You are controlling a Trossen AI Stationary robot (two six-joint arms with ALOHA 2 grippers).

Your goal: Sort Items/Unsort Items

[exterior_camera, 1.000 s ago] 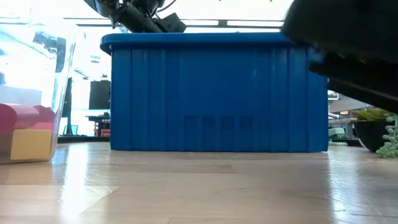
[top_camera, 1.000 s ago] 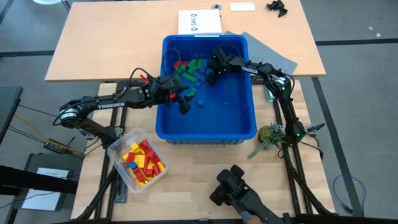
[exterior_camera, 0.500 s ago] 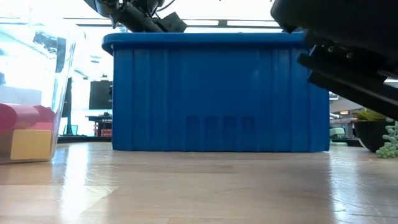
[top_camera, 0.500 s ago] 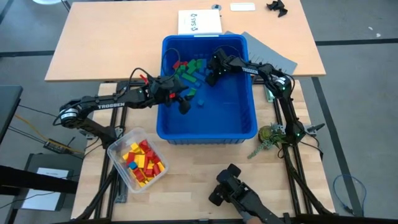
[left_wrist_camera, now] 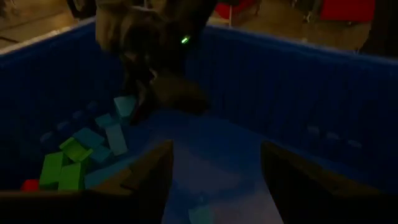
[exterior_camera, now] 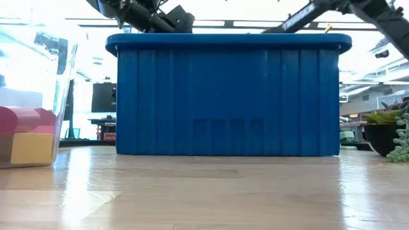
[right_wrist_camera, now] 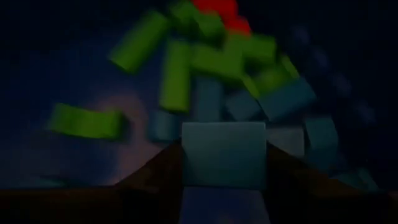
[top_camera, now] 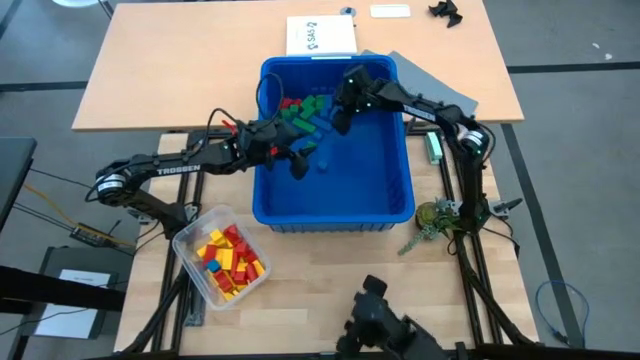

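Inside the blue bin (top_camera: 400, 190), I've got the right tool (top_camera: 338, 118) clamped on a blue block (right_wrist_camera: 224, 154), just above the green and blue pile (top_camera: 308, 112) at the far end. Left tool (top_camera: 298, 165) gapes wide, empty, mid-bin beside the pile.

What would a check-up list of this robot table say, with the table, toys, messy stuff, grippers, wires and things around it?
Surface: pale wood table, blue bin mid-table.
Job's things: green, red and blue blocks heaped at the bin's far end; red and yellow blocks in a clear tub.
Clutter: white paper, grey sheet, small plant.
Grippers: left gripper open, empty, inside the bin; right gripper shut on a blue block over the heap.
Cables: wires on the floor.
Surroundings: office room, no people seen.
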